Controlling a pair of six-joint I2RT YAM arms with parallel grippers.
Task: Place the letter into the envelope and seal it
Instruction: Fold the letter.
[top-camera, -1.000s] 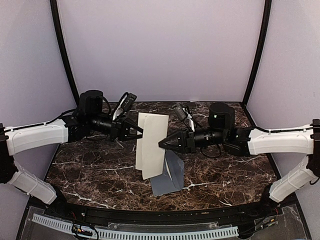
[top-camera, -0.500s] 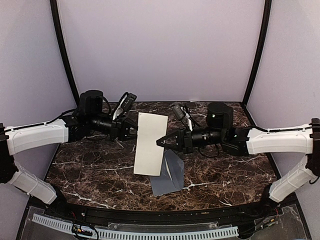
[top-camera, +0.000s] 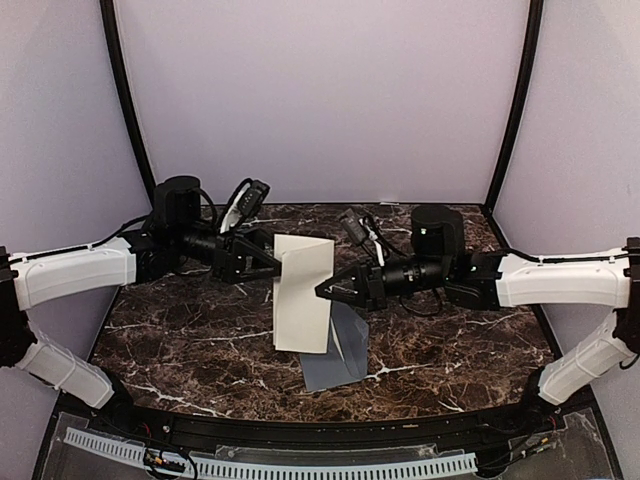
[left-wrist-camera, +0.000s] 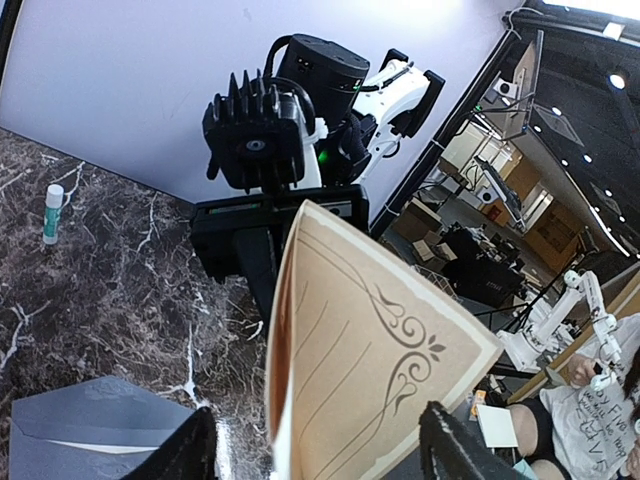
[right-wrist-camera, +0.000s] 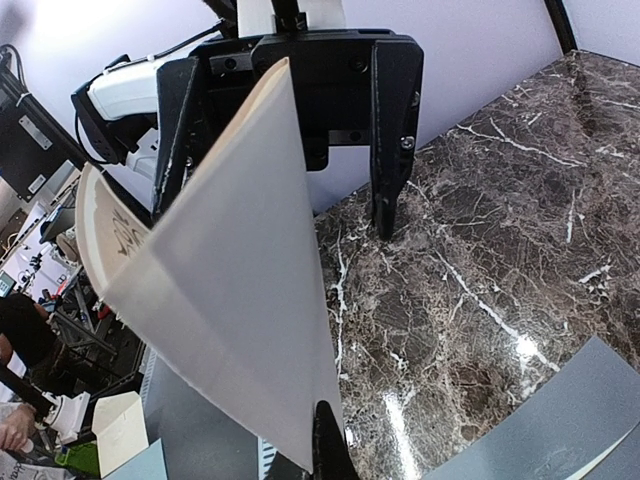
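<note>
While the right gripper (top-camera: 321, 290) pinches the letter (top-camera: 300, 297) by one edge in the air above the envelope (top-camera: 338, 364), the left gripper (top-camera: 275, 262) stands spread; held one-sided, the paper may swing or slip free.

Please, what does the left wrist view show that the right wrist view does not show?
Only the left wrist view shows the glue stick on the table and the ruled lines on the printed side of the letter. Only the right wrist view shows the letter's plain side and the left gripper from the front, jaws open, one on each side of the sheet. Both show the letter, the grey envelope lying on the marble table, and the right gripper, shut on the letter.
</note>
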